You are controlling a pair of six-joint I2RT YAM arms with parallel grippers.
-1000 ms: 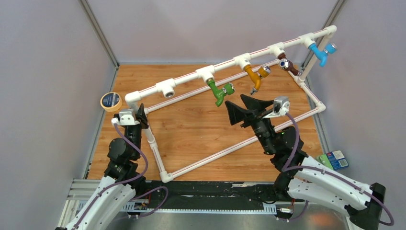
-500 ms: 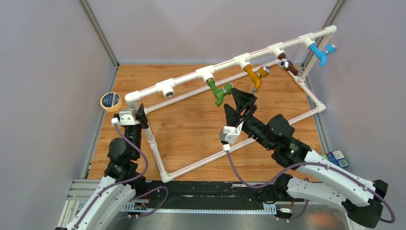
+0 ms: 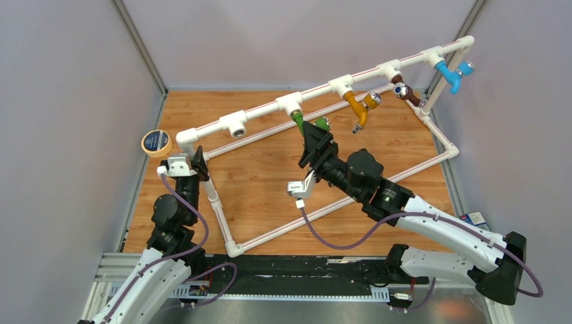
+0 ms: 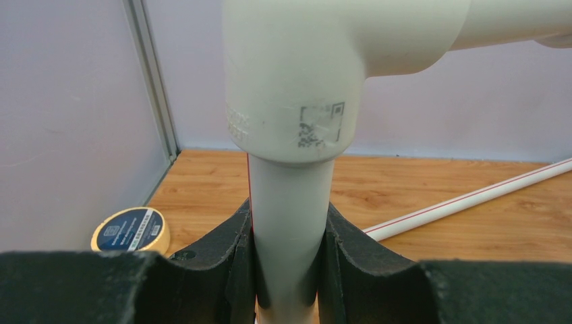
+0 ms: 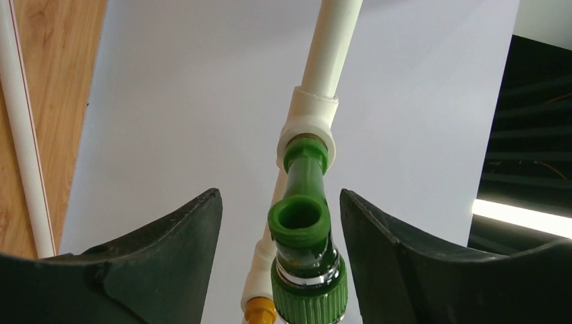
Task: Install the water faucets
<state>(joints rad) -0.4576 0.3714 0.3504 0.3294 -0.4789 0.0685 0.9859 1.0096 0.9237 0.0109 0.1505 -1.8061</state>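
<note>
The left arm sat folded close to its base, left gripper clamped tight. The right arm reached far forward, right gripper spread wide.

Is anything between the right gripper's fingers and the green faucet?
No. In the right wrist view the green faucet stands between the fingers of the open right gripper, with a bare gap on each side; neither finger touches it.
</note>
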